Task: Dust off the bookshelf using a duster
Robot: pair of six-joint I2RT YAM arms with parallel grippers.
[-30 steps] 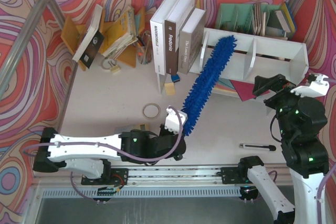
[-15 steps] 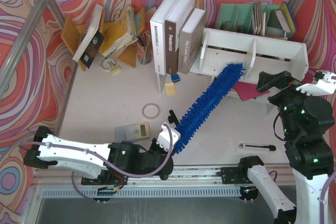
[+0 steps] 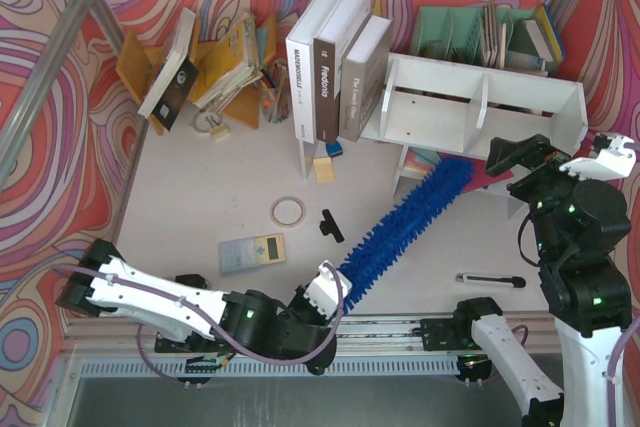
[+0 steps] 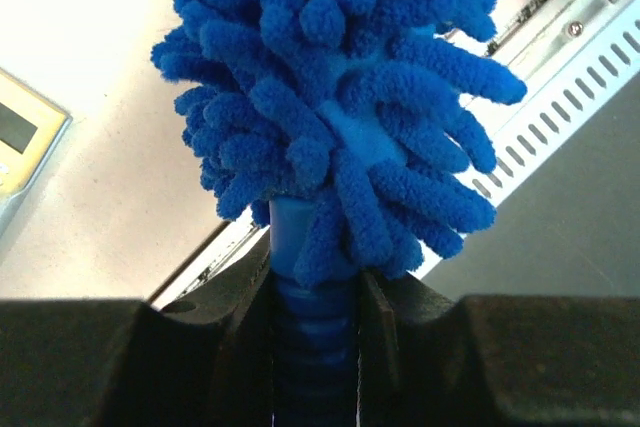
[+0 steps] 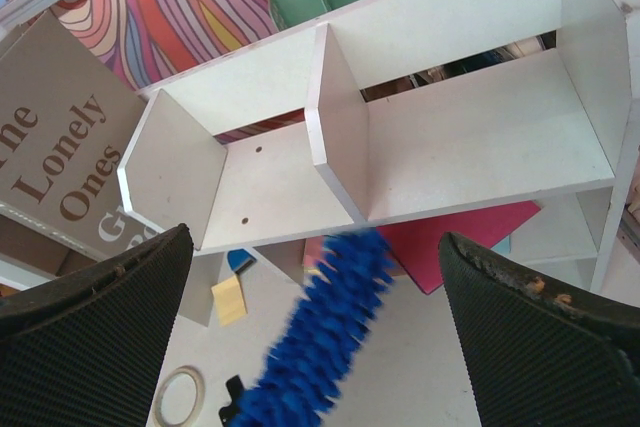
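Note:
The white bookshelf (image 3: 470,107) stands at the back right, two compartments split by a divider; it fills the right wrist view (image 5: 400,147). The blue duster (image 3: 405,222) lies slanted in front of it, its tip below the shelf's front edge, and shows blurred in the right wrist view (image 5: 320,347). My left gripper (image 3: 325,292) is shut on the duster's ribbed handle (image 4: 315,317) near the front rail. My right gripper (image 3: 540,162) is open and empty, in front of the shelf's right end, jaws wide apart.
Upright books (image 3: 335,62) stand left of the shelf, a green file organiser (image 3: 480,32) behind it. A yellow book rack (image 3: 215,62) is at back left. A tape ring (image 3: 289,211), black clip (image 3: 330,226), calculator (image 3: 251,251) and pen (image 3: 490,280) lie on the table. Red paper (image 5: 460,242) lies under the shelf.
My left arm has drawn back toward the front rail. The duster has swung down and right, out of the shelf's left compartment to below its front edge. The right arm has barely moved.

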